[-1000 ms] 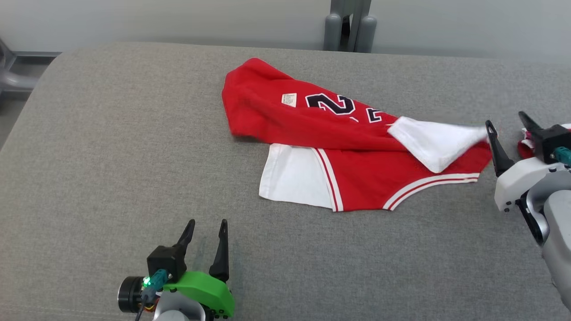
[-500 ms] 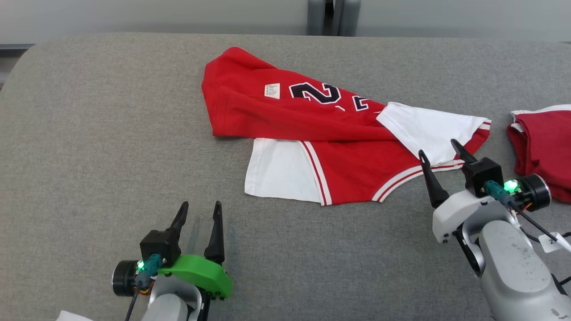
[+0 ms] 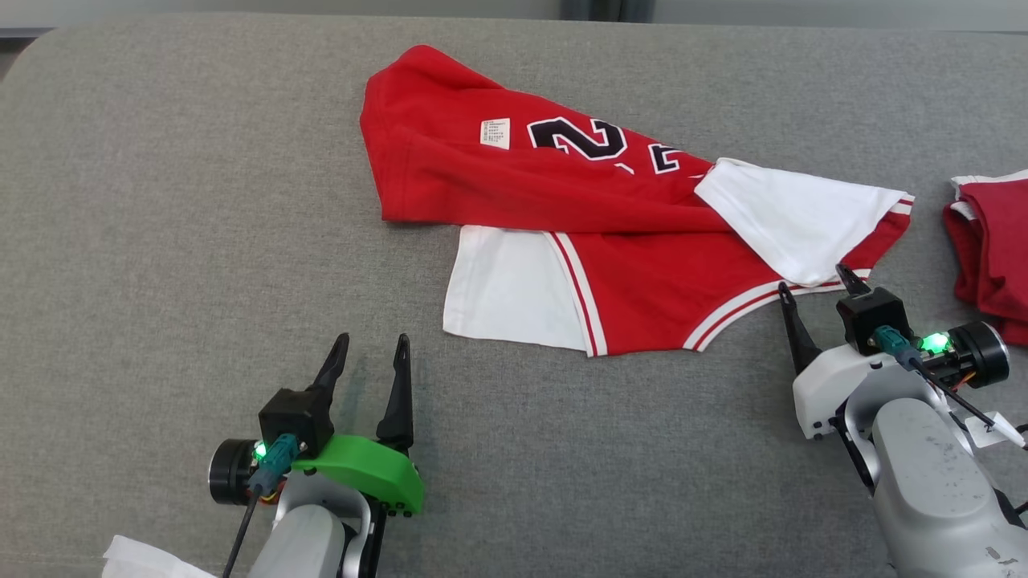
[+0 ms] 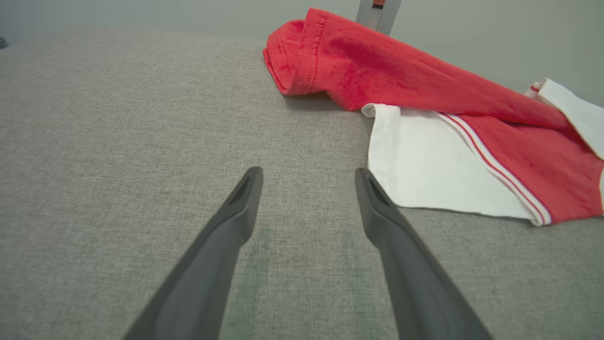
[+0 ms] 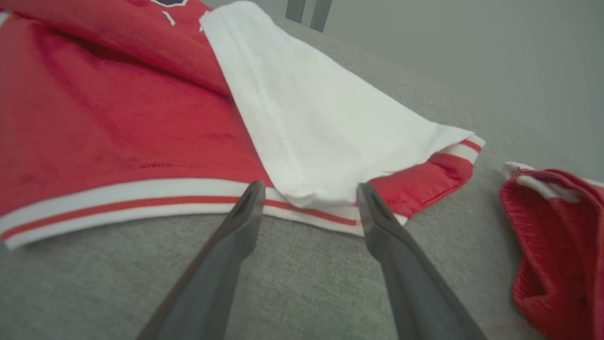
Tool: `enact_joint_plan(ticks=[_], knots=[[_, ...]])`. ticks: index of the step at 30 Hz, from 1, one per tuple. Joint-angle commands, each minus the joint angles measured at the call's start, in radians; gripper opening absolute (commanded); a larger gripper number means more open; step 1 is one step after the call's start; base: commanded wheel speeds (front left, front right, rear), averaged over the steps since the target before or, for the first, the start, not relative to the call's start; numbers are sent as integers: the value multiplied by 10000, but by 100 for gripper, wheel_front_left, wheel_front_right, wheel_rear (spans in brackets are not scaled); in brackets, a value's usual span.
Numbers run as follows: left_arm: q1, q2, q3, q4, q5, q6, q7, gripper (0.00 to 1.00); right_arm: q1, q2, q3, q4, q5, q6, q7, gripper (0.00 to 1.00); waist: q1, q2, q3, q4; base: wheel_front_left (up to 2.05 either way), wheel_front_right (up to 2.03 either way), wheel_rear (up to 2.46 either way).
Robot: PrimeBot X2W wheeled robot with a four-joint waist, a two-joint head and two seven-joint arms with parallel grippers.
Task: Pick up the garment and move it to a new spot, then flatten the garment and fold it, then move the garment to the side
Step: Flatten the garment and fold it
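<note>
1. Right gripper [image 3: 813, 278] is hovering with jaws spread wide and nothing in them, tips right at the striped near-right hem [image 3: 739, 309] of the garment [image 3: 642, 273]. The left gripper [image 3: 373, 339], also gaping empty, is sitting just short of the white near-left corner [image 3: 482, 313].
2. Worktop [image 3: 161, 201] is carrying it all.
3. Garment is lying rumpled mid-worktop, long axis running left-right, ahead of both.
4. Second red pile [image 3: 992, 241] is sitting near its right end, probably the thing to be avoiding.
5. White flap [image 3: 795, 225] is draping over that end.

Lab-like room, grey cloth-topped table [image 3: 161, 241], bare wall [image 4: 472, 38]
</note>
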Motion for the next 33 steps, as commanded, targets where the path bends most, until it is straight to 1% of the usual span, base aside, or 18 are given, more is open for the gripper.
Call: enact_joint_plan(ticks=[1, 11, 14, 21, 26, 33], knots=[[-159, 39, 2, -48, -76, 10, 3, 100, -164, 25, -77, 22, -95, -20, -23, 100, 0, 0, 111, 105, 0, 0, 0], [-62, 37, 23, -112, -53, 45, 3, 100, -144, 150, -518, -94, -373, -20, -23, 100, 0, 0, 143, 51, 0, 0, 0], [-56, 37, -7, -144, -19, 45, 3, 100, 19, 291, -853, -178, -46, -20, -23, 100, 0, 0, 142, 8, 0, 0, 0], [-38, 39, 47, -153, 126, 1, 4, 100, 325, 666, -1121, -442, 1028, -18, -24, 100, 0, 0, 184, -57, 0, 0, 0], [-101, 39, 47, -126, 275, -41, 4, 100, 289, 808, -996, -602, 1660, -18, -24, 100, 0, 0, 221, -32, 0, 0, 0], [-8, 39, -12, -79, 403, -86, 4, 100, 37, 934, -1185, -293, 2740, -18, -24, 100, 0, 0, 197, 84, 0, 0, 0]])
